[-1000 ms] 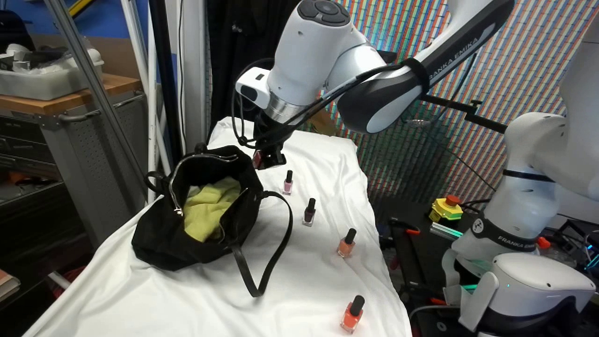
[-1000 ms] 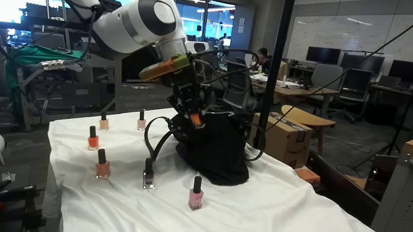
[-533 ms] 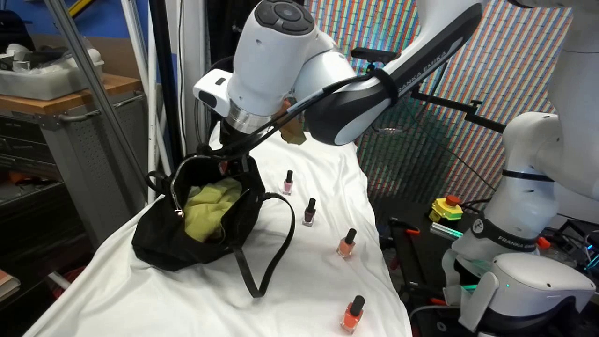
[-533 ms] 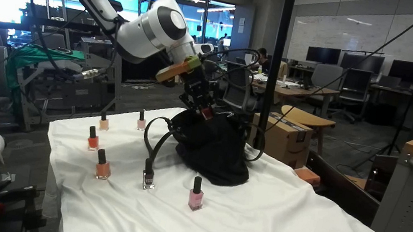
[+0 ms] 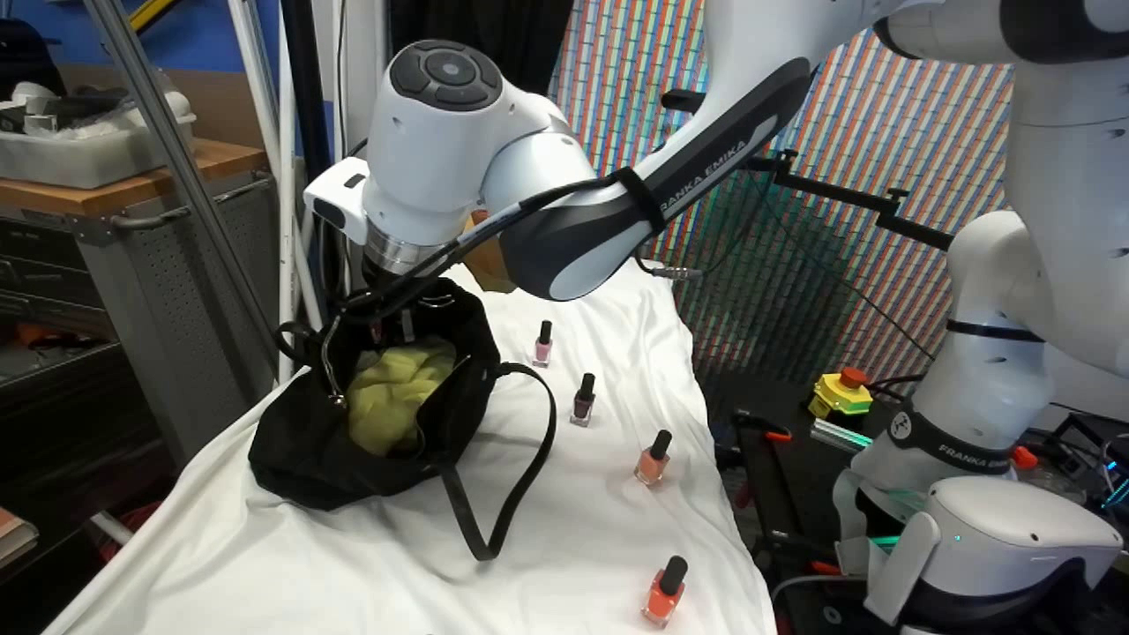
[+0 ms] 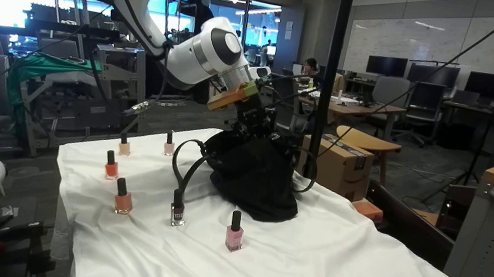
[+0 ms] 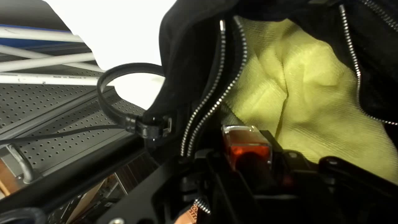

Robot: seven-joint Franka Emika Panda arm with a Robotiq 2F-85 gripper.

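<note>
My gripper (image 7: pixel 245 147) is shut on a nail polish bottle (image 7: pixel 247 141) with red polish and a dark cap; the bottle's base points away from the wrist. In an exterior view the gripper (image 5: pixel 392 331) reaches into the open mouth of a black zippered bag (image 5: pixel 309 450). Inside the bag lies a crumpled yellow-green cloth (image 7: pixel 304 87), just beyond the bottle. From the opposite side, the bag's wall (image 6: pixel 259 186) hides the fingertips. Several other bottles stand upright on the white cloth, among them a pink one (image 6: pixel 234 236), a dark one (image 6: pixel 177 213) and a coral one (image 5: pixel 653 463).
A bag strap (image 5: pixel 520 494) loops over the white tablecloth (image 5: pixel 564 547) beside the bottles. An orange-red bottle (image 5: pixel 665 595) stands near the table edge. A black pole (image 6: pixel 332 72) and a cardboard box (image 6: pixel 344 166) are behind the bag. A yellow emergency stop (image 5: pixel 840 393) sits near the arm's base.
The arm has moved over the bag and down, carrying the red bottle from above its rim to inside its mouth. The bag and the standing bottles have stayed in place.
</note>
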